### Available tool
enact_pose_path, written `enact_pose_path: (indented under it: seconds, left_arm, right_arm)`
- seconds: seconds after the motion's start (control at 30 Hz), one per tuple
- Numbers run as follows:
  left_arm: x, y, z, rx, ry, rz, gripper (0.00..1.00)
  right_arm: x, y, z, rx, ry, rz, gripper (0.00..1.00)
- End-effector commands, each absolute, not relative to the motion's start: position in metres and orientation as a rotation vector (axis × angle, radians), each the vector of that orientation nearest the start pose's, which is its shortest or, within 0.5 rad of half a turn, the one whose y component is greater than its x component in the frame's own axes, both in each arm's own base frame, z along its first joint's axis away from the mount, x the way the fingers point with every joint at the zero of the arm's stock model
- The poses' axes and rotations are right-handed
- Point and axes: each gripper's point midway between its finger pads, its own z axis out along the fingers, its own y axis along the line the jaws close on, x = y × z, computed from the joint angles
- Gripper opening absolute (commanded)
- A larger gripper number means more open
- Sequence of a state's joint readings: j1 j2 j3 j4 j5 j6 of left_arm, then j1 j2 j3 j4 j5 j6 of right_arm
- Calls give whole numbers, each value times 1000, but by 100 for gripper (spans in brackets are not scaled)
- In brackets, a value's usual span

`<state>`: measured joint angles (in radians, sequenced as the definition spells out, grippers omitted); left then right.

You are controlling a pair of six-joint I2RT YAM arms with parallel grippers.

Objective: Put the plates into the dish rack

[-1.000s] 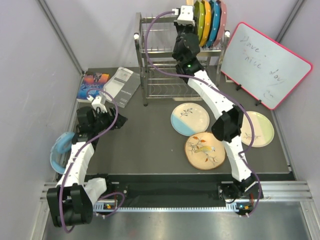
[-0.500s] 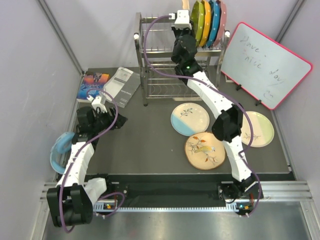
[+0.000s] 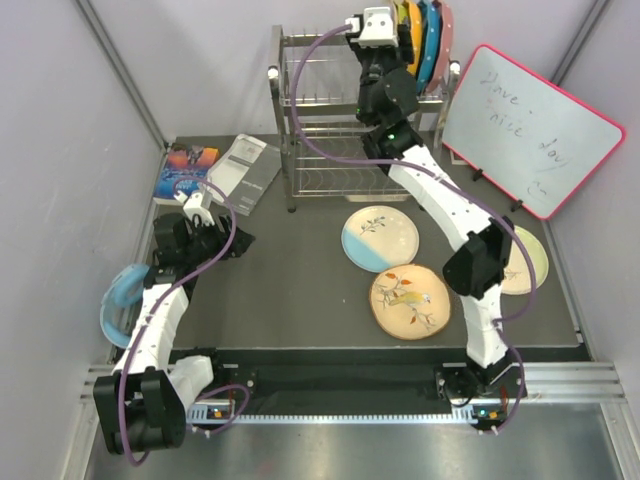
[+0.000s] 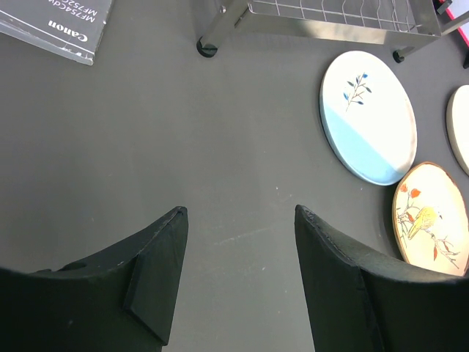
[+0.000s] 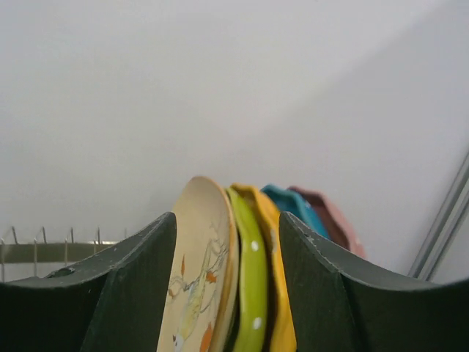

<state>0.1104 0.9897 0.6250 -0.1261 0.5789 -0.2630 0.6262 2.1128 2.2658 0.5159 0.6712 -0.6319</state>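
Observation:
The steel dish rack (image 3: 320, 100) stands at the back of the table. In the right wrist view a tan-peach plate (image 5: 194, 286) with a bird motif stands upright on the rack's top tier, leaning on a green plate (image 5: 253, 293). My right gripper (image 5: 227, 216) is open, its jaws standing either side of the tan, green and yellow plates. Seen from above, it (image 3: 388, 30) is at the rack's top. Three plates lie flat on the table: white and light blue (image 3: 380, 238), tan-peach (image 3: 410, 300), and cream and pale green (image 3: 530, 265), which is partly hidden by my right arm. My left gripper (image 4: 238, 213) is open and empty above the table at the left.
Green, yellow (image 5: 275, 242), teal (image 3: 432, 40) and pink plates fill the rack's top right. A red-framed whiteboard (image 3: 535, 125) leans at the back right. A Canon manual (image 4: 55, 26) and a colourful booklet (image 3: 188, 160) lie at the back left. A blue item (image 3: 120, 295) sits off the table's left edge.
My right wrist has risen a little at the standing plates, and its elbow now covers more of the cream plate. The left arm has not moved.

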Motion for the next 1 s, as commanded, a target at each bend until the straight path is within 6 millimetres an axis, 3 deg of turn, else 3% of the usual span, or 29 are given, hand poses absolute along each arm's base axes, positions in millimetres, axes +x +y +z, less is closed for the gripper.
enact_pose_path:
  seconds: [0.0,0.03,0.1,0.17,0.2,0.23,0.27,0.3,0.33,0.37,0.4,0.43,0.47,0.5,0.57,0.6,0.67,0.7,0.83,0.97]
  left_arm:
    - [309,-74,181,17,1979,-686,65]
    - [309,-74,181,17,1979,-686,65]
    - [309,-74,181,17,1979,-686,65]
    - [309,-74,181,17,1979,-686,65]
    - [309,-74,181,17,1979,-686,65]
    - [309,-74,181,17,1979,-686,65]
    - [309,-74,181,17,1979,-686,65]
    - [309,-74,181,17,1979,-686,65]
    - [309,-74,181,17,1979,-686,65]
    - [309,-74,181,17,1979,-686,65]
    - [309,-74,181,17,1979,-686,65]
    - [309,-74,181,17,1979,-686,65]
    - [309,-74,181,17,1979,-686,65]
    - [309,-74,181,17,1979,-686,65]
    - [309,-74,181,17,1979,-686,65]
    - [309,-74,181,17,1979,-686,65]
    - [309,-74,181,17,1979,-686,65]
    - [309,-74,181,17,1979,-686,65]
    - [309,-74,181,17,1979,-686,65]
    - [309,-74,181,17,1979,-686,65]
  right_arm:
    - [446,223,624,3,839,-211,59]
    - [429,216,638,4,815,-209,59]
    - [416,220,641,-18,804,-194,59]
    - [395,205,655,-6,786,-195,59]
    - [395,205,647,-22,811,-207,65]
    - [380,188,658,-8,805,-215,68]
    - [377,183,655,-9,827,-223,74]
    - [385,180,631,-33,936,-263,89]
    - [372,166,632,-1,980,-207,98]
    - [374,168,616,-49,1056,-194,100]
    - [385,189,557,-287,1233,-214,100]
    - [366,187,542,-337,1290,-133,100]
    - [357,196,512,-456,1363,-88,100]
    - [338,219,435,-757,1520,3,100]
    - [296,228,375,-994,1666,144,100]
    - [267,225,321,-1150,1824,212,100]
    - [243,218,281,-1183,1986,273,100]
    - [237,204,250,-1164,2096,233,100]
    - [224,174,244,-947,2124,189,100]
    - [220,151,233,-887,2215,71,100]
